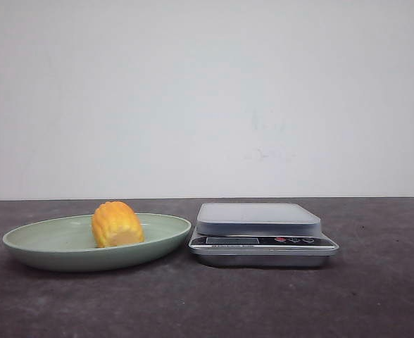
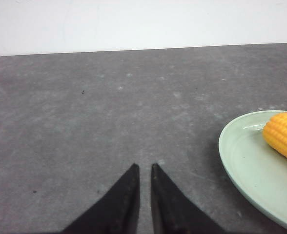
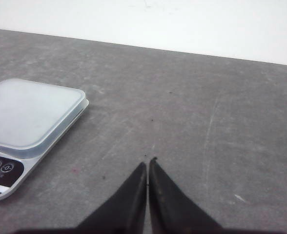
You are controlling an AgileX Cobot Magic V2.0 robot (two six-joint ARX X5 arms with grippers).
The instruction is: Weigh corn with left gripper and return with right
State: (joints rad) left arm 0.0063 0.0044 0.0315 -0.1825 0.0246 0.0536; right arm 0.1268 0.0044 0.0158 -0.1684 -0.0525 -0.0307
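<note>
On the green plate (image 1: pixel 38 243) lay the corn (image 1: pixel 117 224), beside the scale (image 1: pixel 262 231); left gripper (image 2: pixel 144 168) nearly closed, right gripper (image 3: pixel 148 165) pressed together.

Grey table (image 1: pixel 376 296): plate (image 1: pixel 38 250), scale (image 1: pixel 263 232)

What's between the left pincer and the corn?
Bare grey table, then the green plate's rim; the left pincer and corn show in the left wrist view.

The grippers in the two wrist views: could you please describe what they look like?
Only the fingers show. The left gripper has two matte black fingers tapering to pointed tips, wedge-shaped and plain. The right gripper looks the same: black, smooth, pointed. No cables, markings or arm links are visible, and neither arm appears in the front view.
</note>
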